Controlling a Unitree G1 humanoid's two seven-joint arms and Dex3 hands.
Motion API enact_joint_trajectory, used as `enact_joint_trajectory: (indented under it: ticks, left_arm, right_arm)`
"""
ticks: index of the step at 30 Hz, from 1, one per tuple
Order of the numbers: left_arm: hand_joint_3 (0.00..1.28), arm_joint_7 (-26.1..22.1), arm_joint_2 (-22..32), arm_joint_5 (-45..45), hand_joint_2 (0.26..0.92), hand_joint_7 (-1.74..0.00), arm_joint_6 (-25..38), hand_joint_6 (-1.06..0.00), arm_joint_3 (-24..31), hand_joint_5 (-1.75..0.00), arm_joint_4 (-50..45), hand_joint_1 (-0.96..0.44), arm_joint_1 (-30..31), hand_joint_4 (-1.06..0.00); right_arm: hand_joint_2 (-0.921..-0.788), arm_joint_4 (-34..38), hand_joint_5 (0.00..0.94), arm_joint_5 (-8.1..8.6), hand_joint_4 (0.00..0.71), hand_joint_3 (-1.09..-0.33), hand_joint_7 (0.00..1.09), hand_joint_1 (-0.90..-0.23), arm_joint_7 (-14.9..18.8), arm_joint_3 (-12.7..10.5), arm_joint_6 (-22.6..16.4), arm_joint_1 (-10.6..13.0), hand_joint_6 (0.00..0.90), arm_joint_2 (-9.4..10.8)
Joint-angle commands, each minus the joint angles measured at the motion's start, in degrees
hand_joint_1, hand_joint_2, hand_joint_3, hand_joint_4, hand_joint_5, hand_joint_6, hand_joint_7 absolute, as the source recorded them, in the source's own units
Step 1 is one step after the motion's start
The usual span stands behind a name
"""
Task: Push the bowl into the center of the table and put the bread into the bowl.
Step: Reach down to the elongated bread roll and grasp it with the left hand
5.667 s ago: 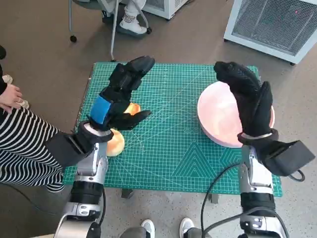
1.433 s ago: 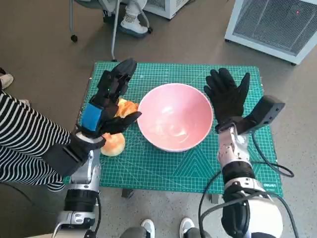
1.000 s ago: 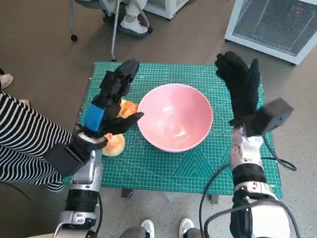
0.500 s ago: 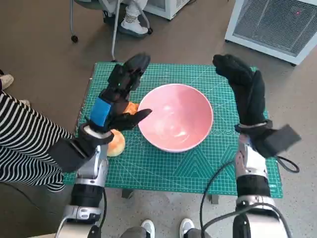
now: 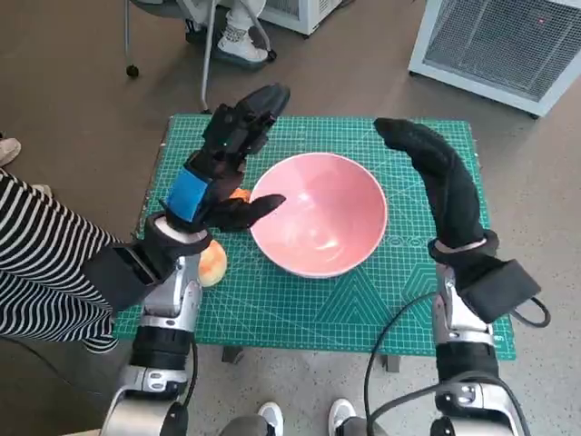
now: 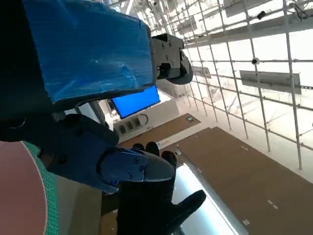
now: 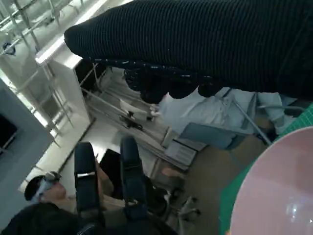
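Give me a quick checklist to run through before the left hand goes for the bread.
1. Bowl near the middle of the green mat: ok.
2. Bowl holds nothing: ok.
3. Bread in sight: partly, the left hand covers much of it; a second orange piece peeks out beside the bowl.
4. Left hand holds nothing, fingers apart: ok.
5. Right hand off the bowl: ok, it is raised to the right of it.
6. Person's striped clothing near the table's left edge: not ok.

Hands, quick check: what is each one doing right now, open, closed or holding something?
Left hand: open, fingers spread, holding nothing, raised beside the bowl.
Right hand: open, fingers extended, holding nothing.
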Motion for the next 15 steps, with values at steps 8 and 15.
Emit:
enact_joint_trajectory:
  ticks: [8,15]
  left_arm:
    - [0.28,1.1,7.6,5.3,0.909,-0.53,-2.2,0.00,1.8,-0.05,0.5,-0.50,-2.6,-0.14]
    - [0.16,3.9,17.8,15.1,0.905,-0.47,0.1,0.00,1.7,-0.04,4.1,-0.48,-5.8,-0.14]
  right_arm:
    - [-0.921,-0.1,0.006,0.54,0.171,-0.782,0.56,-0.825,-1.1,1.0,1.0,1.6,-0.001,0.1]
    - [-0.921,-0.1,0.006,0.43,0.172,-0.782,0.56,-0.822,-1.8,1.2,0.9,1.7,-0.001,0.1]
